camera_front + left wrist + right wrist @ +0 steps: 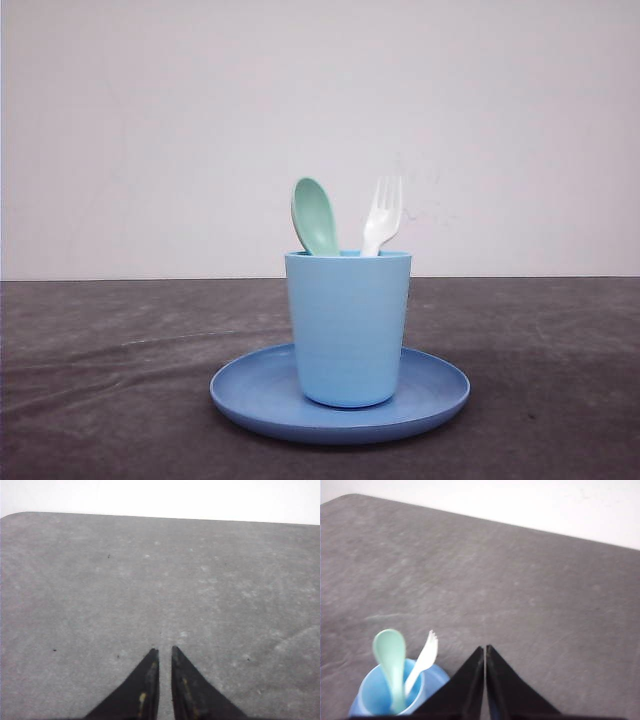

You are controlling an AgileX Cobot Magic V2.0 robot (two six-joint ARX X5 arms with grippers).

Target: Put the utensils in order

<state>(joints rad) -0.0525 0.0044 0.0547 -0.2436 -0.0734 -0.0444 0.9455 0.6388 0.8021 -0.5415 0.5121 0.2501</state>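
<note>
Light: bright and even, my views look washed out.
Shadows: a soft dark patch under the plate (250, 400).
Focus: my front view is sharp; my wrist views are blurry.

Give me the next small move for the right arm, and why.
Probably none beyond holding clear. The spoon and fork both stand bowl and tines up in the cup, which sits on the plate. The right pincer is shut and empty above the table, beside the cup; the left pincer is shut too.
</note>
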